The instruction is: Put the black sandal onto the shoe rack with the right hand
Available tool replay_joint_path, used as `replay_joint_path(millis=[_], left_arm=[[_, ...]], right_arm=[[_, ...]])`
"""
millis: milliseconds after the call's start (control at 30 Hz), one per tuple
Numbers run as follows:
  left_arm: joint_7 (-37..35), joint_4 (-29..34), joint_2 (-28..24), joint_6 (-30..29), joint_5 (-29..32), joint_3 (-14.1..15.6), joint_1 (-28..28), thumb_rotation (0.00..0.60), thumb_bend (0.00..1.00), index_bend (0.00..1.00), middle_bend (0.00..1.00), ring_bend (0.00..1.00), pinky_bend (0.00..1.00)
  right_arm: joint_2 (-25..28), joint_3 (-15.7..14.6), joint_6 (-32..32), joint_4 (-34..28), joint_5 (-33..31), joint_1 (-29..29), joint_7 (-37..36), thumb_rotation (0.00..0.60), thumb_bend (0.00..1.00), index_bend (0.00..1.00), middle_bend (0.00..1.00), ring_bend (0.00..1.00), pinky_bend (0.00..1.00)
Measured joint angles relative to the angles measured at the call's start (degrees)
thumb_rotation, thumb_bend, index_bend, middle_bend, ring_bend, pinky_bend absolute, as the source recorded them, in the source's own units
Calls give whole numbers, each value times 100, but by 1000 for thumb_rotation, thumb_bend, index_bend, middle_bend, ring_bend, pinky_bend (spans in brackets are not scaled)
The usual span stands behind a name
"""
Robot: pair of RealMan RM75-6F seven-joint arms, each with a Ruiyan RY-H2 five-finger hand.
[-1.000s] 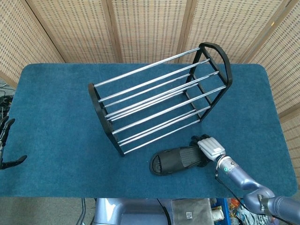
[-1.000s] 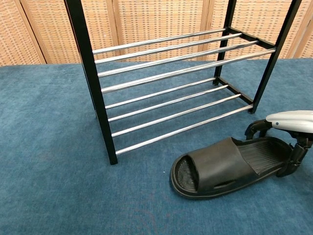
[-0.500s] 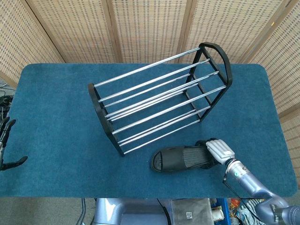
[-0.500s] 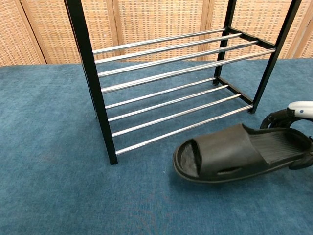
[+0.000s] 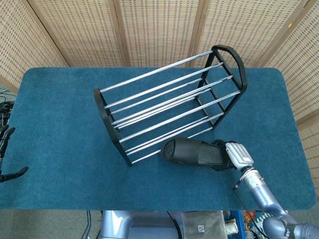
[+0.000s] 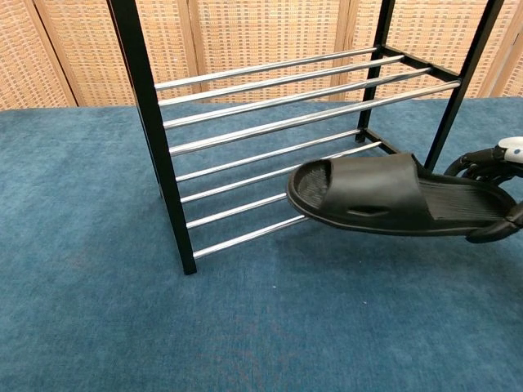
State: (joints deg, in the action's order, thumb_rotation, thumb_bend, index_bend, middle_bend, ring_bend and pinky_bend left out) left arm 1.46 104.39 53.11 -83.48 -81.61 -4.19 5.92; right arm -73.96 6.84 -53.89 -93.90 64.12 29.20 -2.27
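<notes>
The right hand (image 5: 234, 157) grips the black sandal's (image 6: 392, 196) heel, lifted off the table.

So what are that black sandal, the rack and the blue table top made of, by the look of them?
The black sandal looks like moulded rubber or foam: matte, one piece, ribbed footbed. The shoe rack seems to have chromed metal bars, which are shiny with bright highlights, and black end frames of plastic or painted metal; I cannot tell which. The table cover looks like blue carpet or felt, with a fuzzy texture.

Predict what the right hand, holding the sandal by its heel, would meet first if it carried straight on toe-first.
Probably the shoe rack: the right hand aims the black sandal at its lower chrome bars, though depth is uncertain.
</notes>
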Motion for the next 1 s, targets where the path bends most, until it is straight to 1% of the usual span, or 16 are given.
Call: replay_joint_path(millis=[100, 200, 267, 300, 333, 500, 633, 733, 800, 1000], left_arm=[[-27, -2, -11, 14, 10, -1, 2, 600, 106, 0, 0, 0, 0], [-75, -7, -27, 28, 27, -5, 4, 600, 105, 0, 0, 0, 0], [-116, -12, -43, 36, 37, -10, 4, 600, 106, 0, 0, 0, 0], [-133, -15, -49, 41, 40, -11, 5, 600, 106, 0, 0, 0, 0], [-151, -18, -55, 47, 43, -12, 6, 600, 106, 0, 0, 0, 0], [-270, -36, -96, 68, 59, -18, 6, 600, 106, 0, 0, 0, 0], [-396, -54, -137, 77, 79, -32, 3, 600, 106, 0, 0, 0, 0], [-484, -72, -168, 96, 104, -43, 3, 600, 106, 0, 0, 0, 0], [-540, -84, -187, 120, 122, -50, 8, 600, 106, 0, 0, 0, 0], [-646, -117, -227, 200, 181, -73, 38, 600, 106, 0, 0, 0, 0]], right_arm=[[-266, 130, -233, -160, -555, 12, 439, 600, 361, 586, 557, 367, 220], [-646, 261, -556, -256, -1108, 63, 976, 600, 380, 587, 564, 382, 233], [-1021, 365, -848, -281, -1502, 126, 1405, 600, 393, 586, 572, 396, 265], [-1119, 393, -919, -281, -1593, 144, 1502, 600, 396, 586, 574, 400, 276], [-1355, 464, -1095, -269, -1801, 190, 1716, 600, 401, 586, 577, 405, 288], [-1952, 724, -1556, -84, -2275, 340, 2131, 600, 430, 592, 592, 432, 363], [-2429, 1066, -1923, 151, -2602, 498, 2397, 600, 457, 593, 604, 448, 408], [-2688, 1328, -2124, 300, -2790, 618, 2542, 600, 486, 593, 607, 449, 412], [-2828, 1448, -2241, 414, -2863, 691, 2647, 600, 511, 594, 610, 449, 412], [-3246, 1794, -2476, 762, -3172, 862, 2830, 600, 535, 601, 619, 449, 418]])
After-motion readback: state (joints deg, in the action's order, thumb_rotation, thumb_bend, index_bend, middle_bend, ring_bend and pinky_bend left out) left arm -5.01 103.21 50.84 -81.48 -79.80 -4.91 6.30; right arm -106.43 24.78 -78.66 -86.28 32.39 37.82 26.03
